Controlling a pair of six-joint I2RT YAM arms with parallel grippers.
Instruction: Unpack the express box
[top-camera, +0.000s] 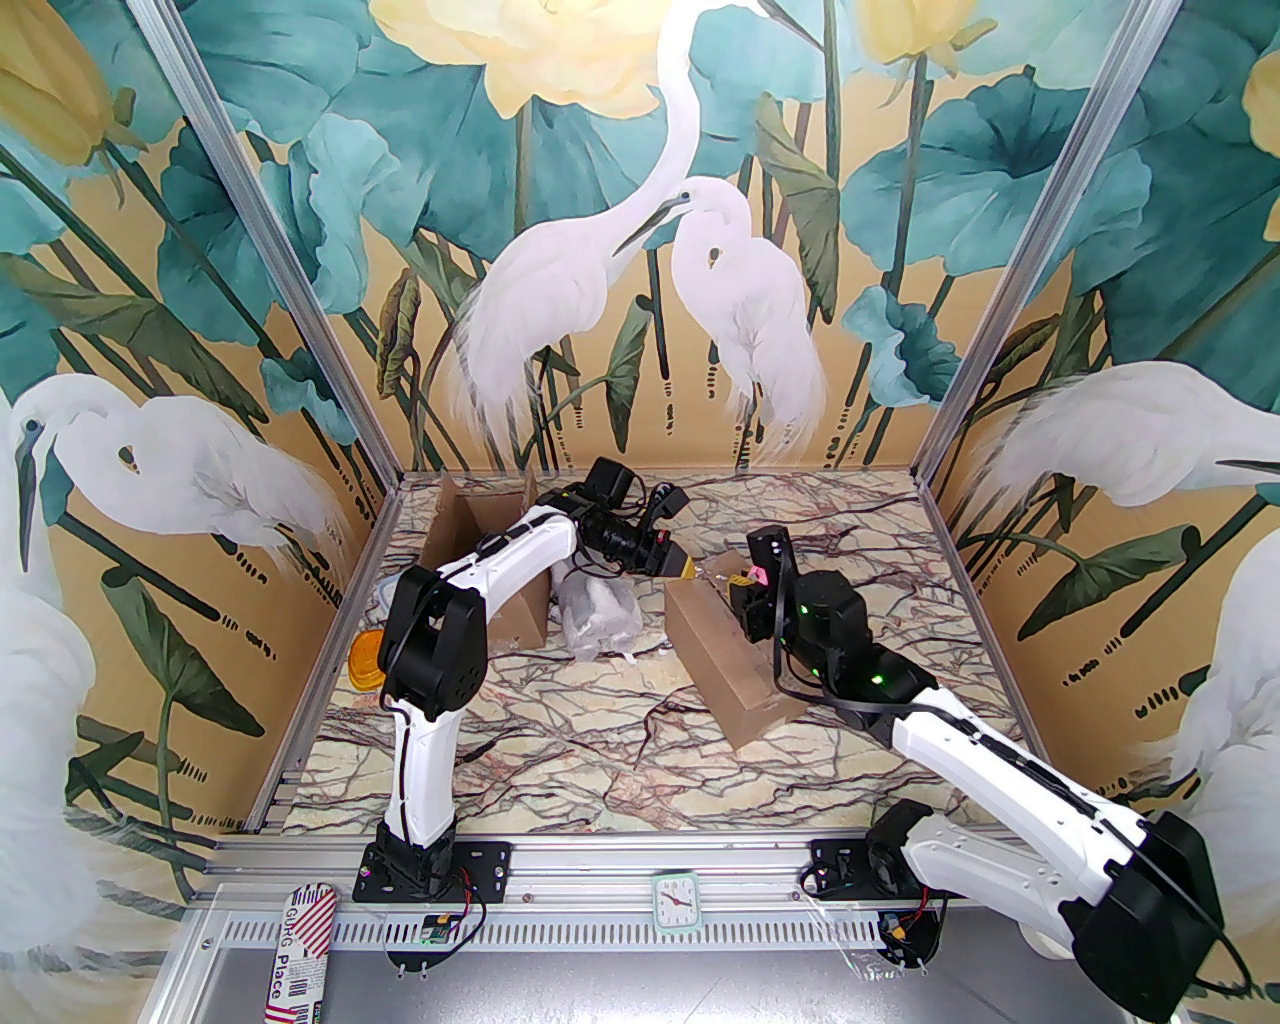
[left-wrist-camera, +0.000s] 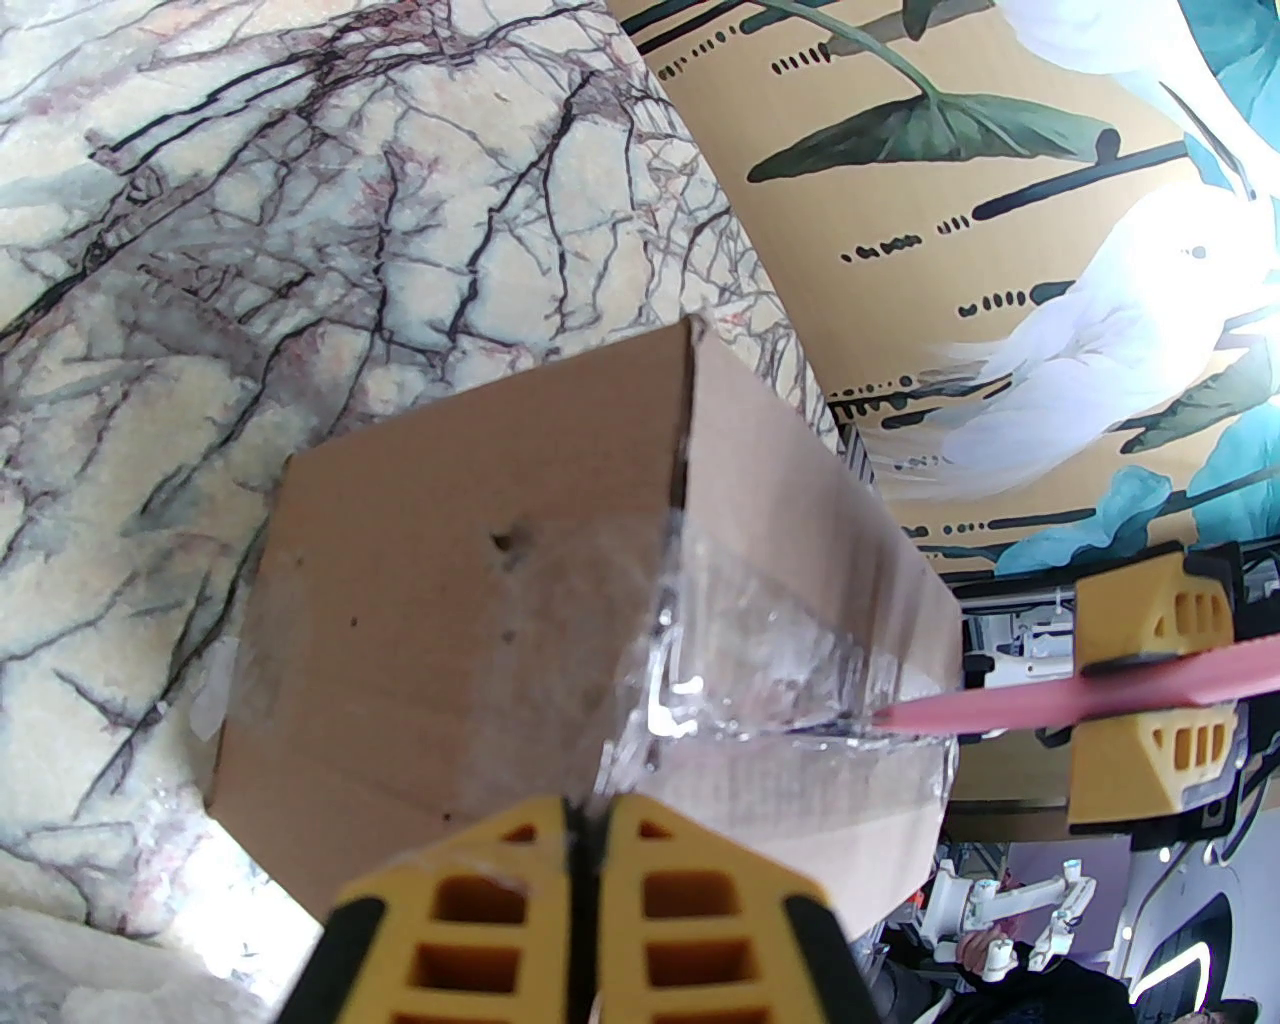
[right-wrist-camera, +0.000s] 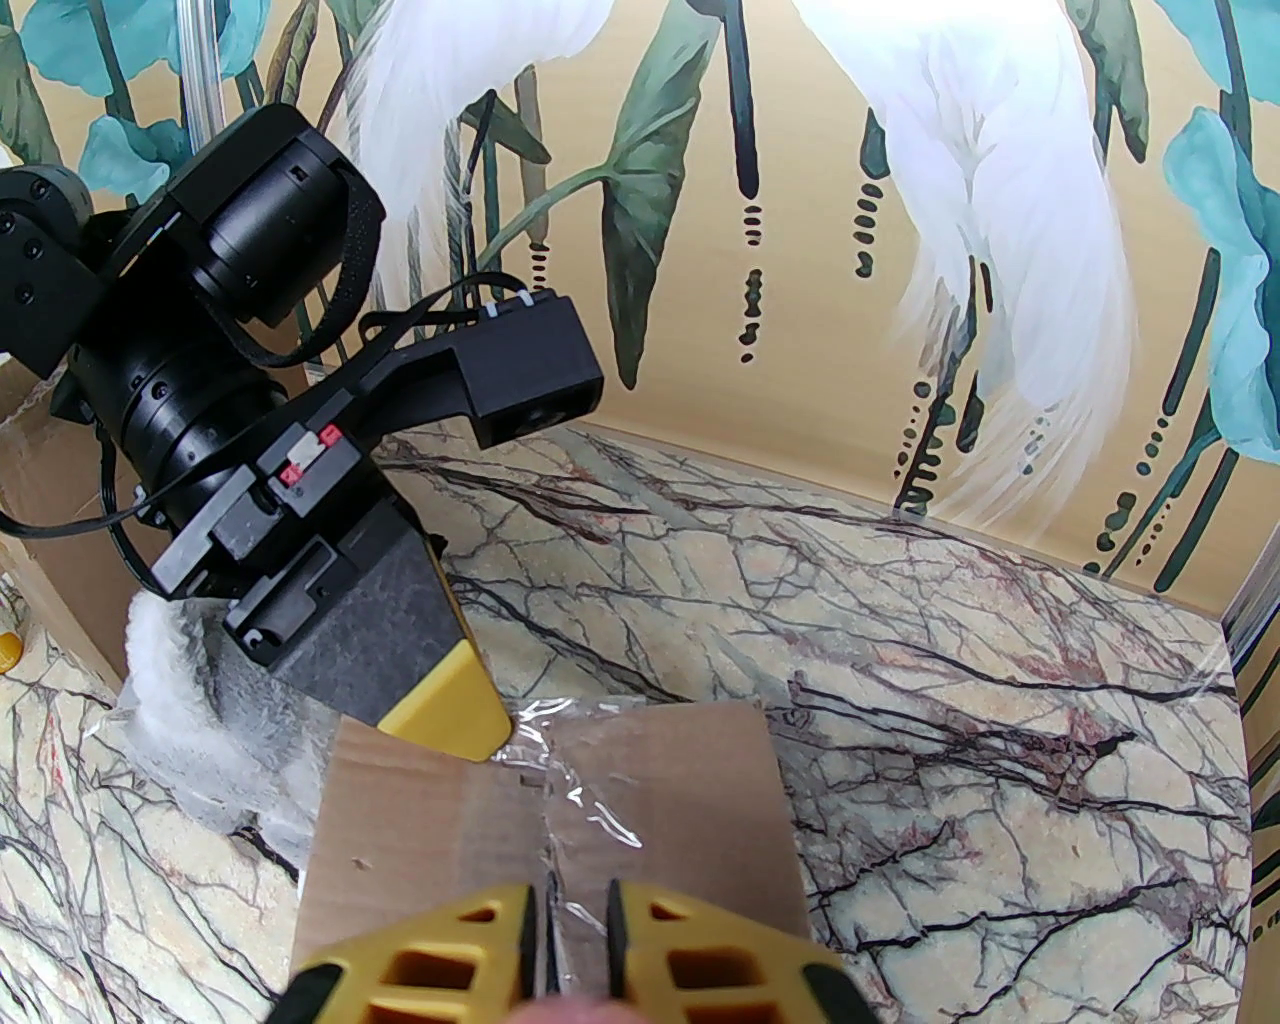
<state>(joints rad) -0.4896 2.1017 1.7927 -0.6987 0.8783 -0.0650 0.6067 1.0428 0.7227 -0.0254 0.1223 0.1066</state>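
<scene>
Box (left-wrist-camera: 470, 620) has clear tape (left-wrist-camera: 740, 650) over one end. Left gripper (left-wrist-camera: 590, 810), jaws pressed together, sits there; right gripper (left-wrist-camera: 1085, 690) pinches a pink blade (left-wrist-camera: 1000, 712), tip on the tape.

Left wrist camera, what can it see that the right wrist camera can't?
Left wrist, not right wrist: the flat side of the pink cutter, pinched in the right hand, its tip at the tape. Right wrist, not left wrist: the left arm's black camera. Both: the box, tape, marble table and both hands; the left hand is shut.
</scene>
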